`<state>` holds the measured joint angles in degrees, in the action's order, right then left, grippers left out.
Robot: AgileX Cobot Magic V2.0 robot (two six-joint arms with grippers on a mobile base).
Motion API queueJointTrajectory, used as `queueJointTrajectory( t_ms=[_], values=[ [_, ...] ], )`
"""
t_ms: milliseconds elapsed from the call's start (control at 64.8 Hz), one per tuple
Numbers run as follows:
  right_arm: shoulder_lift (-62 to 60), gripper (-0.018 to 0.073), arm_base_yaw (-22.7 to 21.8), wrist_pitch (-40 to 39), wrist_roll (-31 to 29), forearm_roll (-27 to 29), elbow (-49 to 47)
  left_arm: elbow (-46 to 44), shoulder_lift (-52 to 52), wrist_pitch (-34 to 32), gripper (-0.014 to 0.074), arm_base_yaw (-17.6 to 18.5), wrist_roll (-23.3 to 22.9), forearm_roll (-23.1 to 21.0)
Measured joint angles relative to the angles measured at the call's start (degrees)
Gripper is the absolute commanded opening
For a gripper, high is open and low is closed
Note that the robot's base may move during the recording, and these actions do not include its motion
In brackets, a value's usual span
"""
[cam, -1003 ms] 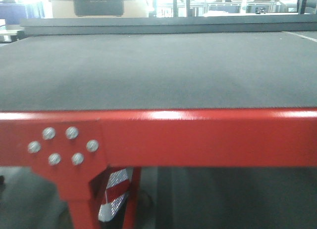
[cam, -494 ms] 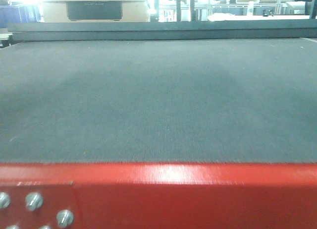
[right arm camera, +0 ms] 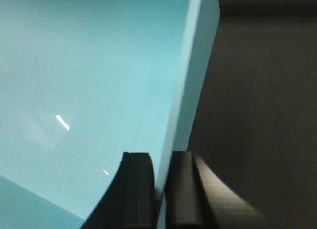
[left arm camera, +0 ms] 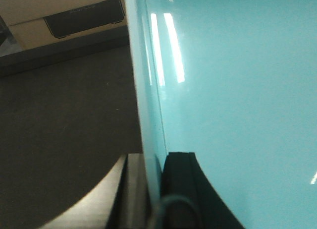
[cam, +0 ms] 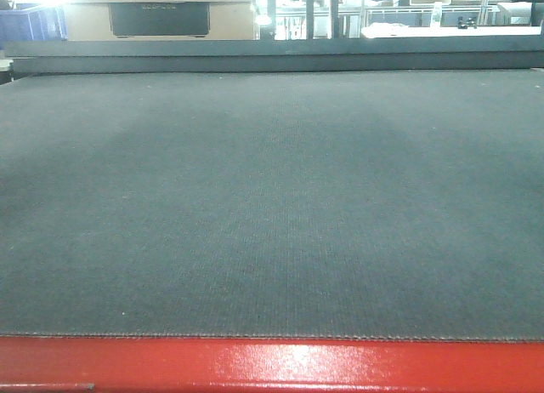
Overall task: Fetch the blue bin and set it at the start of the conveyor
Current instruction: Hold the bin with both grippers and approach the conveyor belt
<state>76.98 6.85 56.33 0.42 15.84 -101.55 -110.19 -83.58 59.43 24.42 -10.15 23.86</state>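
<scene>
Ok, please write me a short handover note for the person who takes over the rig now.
Left end effector: shut on one wall of the light turquoise smooth plastic bin.
Right end effector: shut on the opposite wall.
Dark grey textured fabric conveyor belt shows beside the bin in both wrist views.
Done: bin fetched, brought to belt.
Left: probably set it down, release.

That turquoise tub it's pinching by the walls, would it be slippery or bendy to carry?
Probably slippery: the turquoise bin has glossy walls with sharp light streaks. Likely fairly stiff: the wall runs straight out of the left end effector and right end effector. Thin walls hint it's light.
</scene>
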Motion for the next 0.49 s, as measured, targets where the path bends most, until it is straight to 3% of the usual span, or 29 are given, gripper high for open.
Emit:
queueJointTrajectory(
  t_ms=[494],
  values=[
    [0.0, -0.0152, 0.0, 0.0, 0.0, -0.64, 0.0, 0.0, 0.0, 0.19, -0.0111, 0.0, 0.0, -1.17]
  ],
)
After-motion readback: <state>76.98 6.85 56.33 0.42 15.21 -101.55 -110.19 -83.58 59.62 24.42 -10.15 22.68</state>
